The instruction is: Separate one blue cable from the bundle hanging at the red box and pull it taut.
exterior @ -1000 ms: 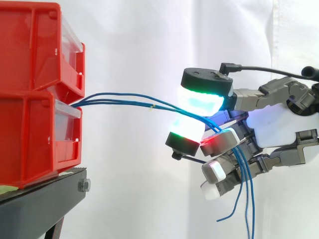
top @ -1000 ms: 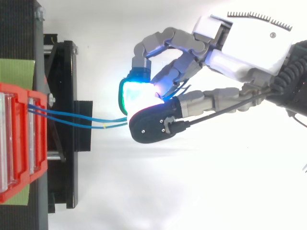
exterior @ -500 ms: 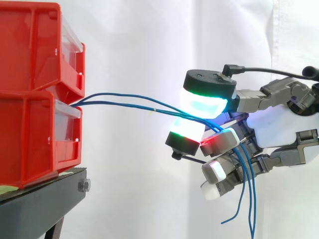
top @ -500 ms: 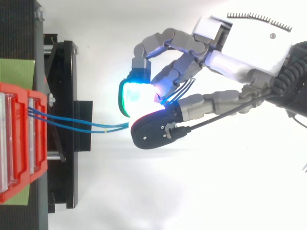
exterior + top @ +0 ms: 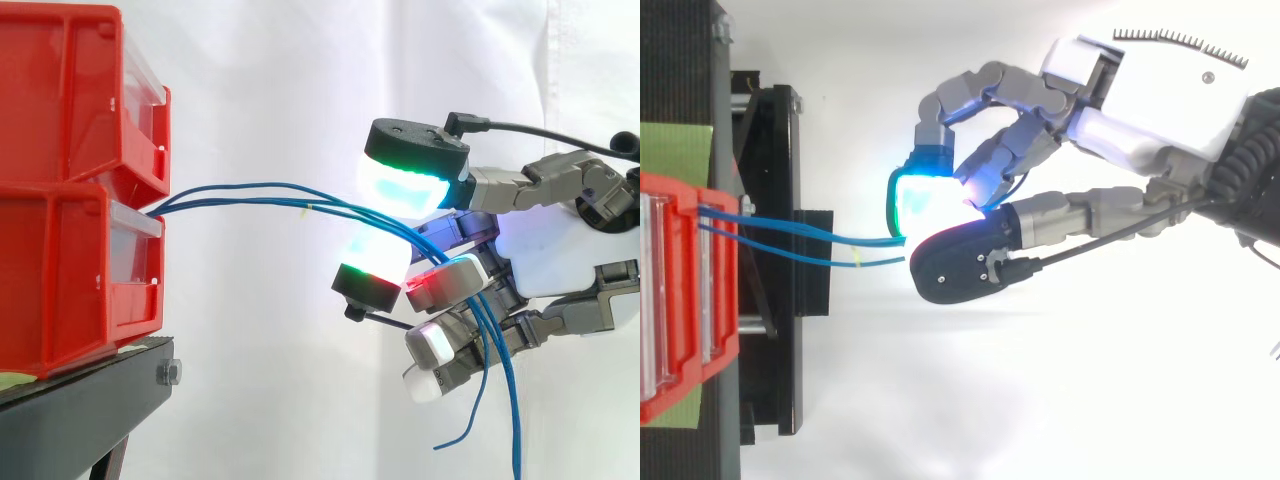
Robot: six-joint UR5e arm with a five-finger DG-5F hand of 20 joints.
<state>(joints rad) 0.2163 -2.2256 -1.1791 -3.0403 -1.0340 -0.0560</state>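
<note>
Two stacked red bins (image 5: 70, 200) stand at the left on a black stand (image 5: 80, 410). Blue cables (image 5: 260, 190) leave the gap between the bins and arc right to my hand (image 5: 550, 250). They pass between a green-glowing upper pad (image 5: 405, 190) and a white lower pad (image 5: 375, 262), then run over the curled fingers. Their loose ends (image 5: 515, 400) hang below the hand. From above, two cable strands (image 5: 820, 235) run spread apart from the bins (image 5: 680, 300) to the hand (image 5: 1160, 100). A small gap shows between the two pads.
A white curtain (image 5: 270, 80) hangs behind the work. The black stand's frame (image 5: 770, 300) juts out toward the hand, under the cables. Open room lies between the bins and the fingertips.
The upper pad has lifted slightly off the lower one. The cables arc a little higher, and seen from above the two strands have spread apart. The hand has stayed in place.
</note>
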